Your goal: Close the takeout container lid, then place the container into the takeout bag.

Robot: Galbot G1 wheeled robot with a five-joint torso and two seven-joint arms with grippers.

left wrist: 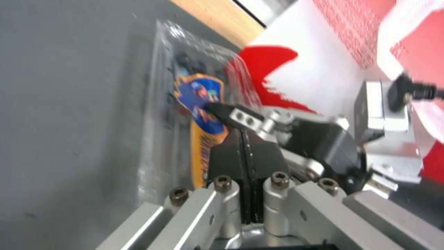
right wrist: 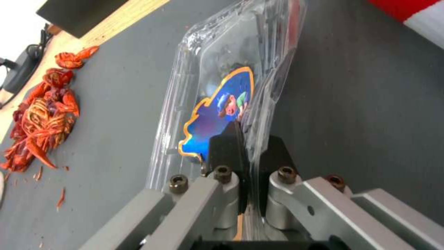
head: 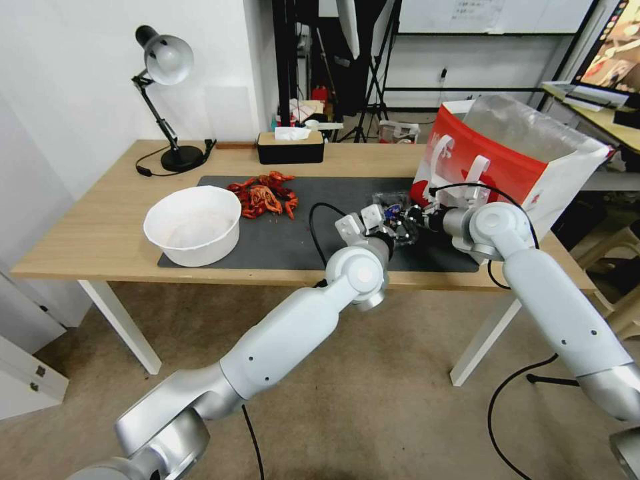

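A wooden table (head: 100,233) holds a dark mat (head: 280,240). Near the mat's right end lies the takeout container (head: 395,208), a small clear plastic box with a blue sticker, looking closed or nearly so. Both grippers meet at it. The right gripper (right wrist: 249,152) is clenched on the box's thin plastic edge, which runs between its two black pads. The left gripper (left wrist: 245,152) has its pads pressed together with nothing between them, its tips held above the box. The box's long axis runs away from the right gripper. The takeout bag (head: 520,160), red and white with its mouth open, stands just beyond the box, on the right arm's side, so the right arm is nearer to it.
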